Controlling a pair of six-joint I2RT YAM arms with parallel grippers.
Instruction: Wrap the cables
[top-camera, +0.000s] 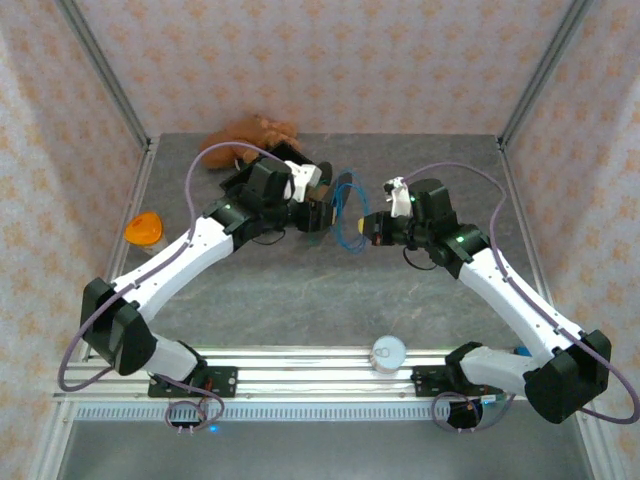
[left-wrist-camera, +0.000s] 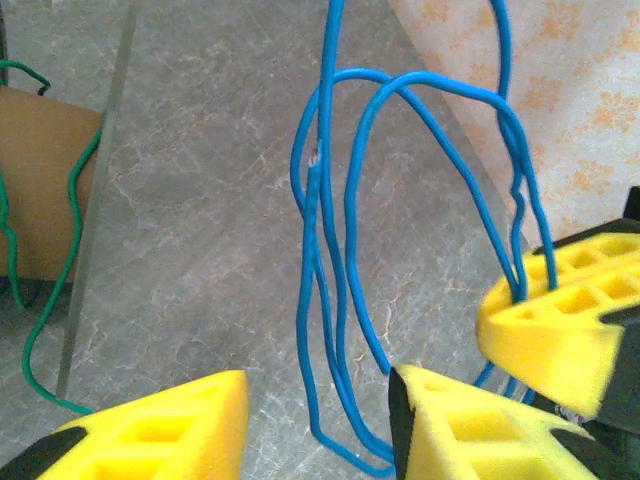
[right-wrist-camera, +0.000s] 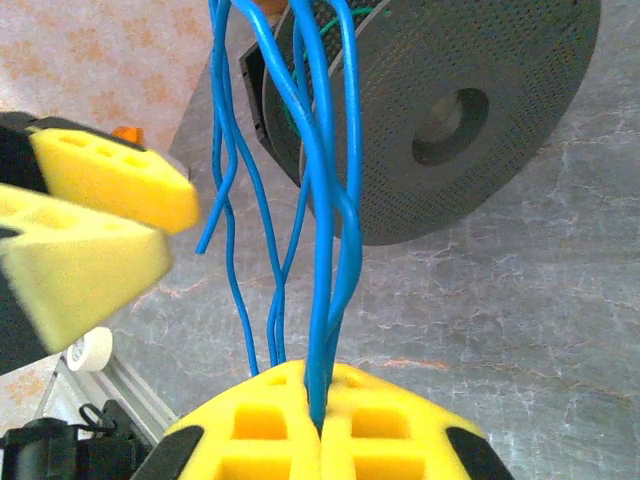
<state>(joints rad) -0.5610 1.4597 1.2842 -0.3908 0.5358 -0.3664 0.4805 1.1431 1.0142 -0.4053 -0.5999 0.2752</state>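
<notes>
Thin blue wire cable (right-wrist-camera: 322, 300) hangs in loose loops above the middle of the grey surface (top-camera: 300, 300), right fingers (right-wrist-camera: 270, 425) clamped on its strands; left fingers (left-wrist-camera: 170, 435) stand apart around the loops, gripping nothing. Closing there could pinch several strands and snarl the coil.

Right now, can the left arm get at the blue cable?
Probably yes. The blue cable hangs in loops right between the open jaws of the left gripper, with nothing else in the gap. The right gripper, shut on the strands, holds them there.
</notes>
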